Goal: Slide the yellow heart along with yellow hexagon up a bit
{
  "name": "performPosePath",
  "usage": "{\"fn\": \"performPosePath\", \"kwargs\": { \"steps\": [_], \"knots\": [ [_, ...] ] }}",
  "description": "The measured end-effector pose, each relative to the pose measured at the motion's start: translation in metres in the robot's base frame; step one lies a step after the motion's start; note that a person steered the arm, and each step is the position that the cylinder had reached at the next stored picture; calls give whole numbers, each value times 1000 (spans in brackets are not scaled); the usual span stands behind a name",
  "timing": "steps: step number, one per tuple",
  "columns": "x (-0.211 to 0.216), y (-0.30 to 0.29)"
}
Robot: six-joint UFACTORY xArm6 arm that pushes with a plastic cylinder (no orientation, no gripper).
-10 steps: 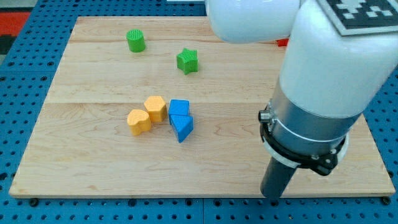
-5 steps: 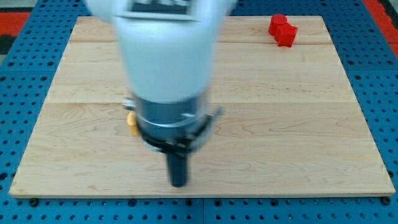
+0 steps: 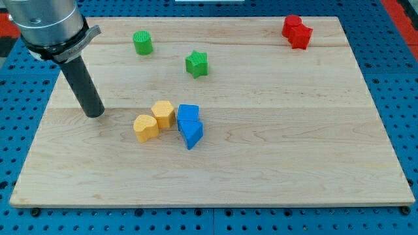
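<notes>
yellow heart (image 3: 145,127), yellow hexagon (image 3: 163,113), dark rod (image 3: 83,87)

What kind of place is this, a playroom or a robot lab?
Probably a robot lab: a wooden board sits on a blue perforated bench, and my tip rests left of the yellow heart and yellow hexagon.

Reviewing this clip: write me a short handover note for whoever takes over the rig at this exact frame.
My tip rests on the board, apart from every block, to the view's left of the yellow pair.
Yellow heart and yellow hexagon sit together near the board's middle; the hexagon touches the upper of two blue blocks on its right.
Green cylinder and green star lie toward the view's top; red blocks are at the top right.
Done: no push visible yet.
Left: bring the tip below the yellow pair and slide both up a bit, probably without dragging the blue blocks.
</notes>
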State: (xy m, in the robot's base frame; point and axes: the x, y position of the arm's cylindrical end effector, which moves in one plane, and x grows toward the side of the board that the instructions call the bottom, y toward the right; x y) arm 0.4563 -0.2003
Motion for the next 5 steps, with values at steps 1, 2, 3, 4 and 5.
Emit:
{"fn": "performPosePath", "kwargs": {
  "steps": [1, 2, 3, 4, 5],
  "knots": [
    [0, 29],
    [3, 61],
    [7, 60],
    [13, 60],
    [13, 60]
  ]
}}
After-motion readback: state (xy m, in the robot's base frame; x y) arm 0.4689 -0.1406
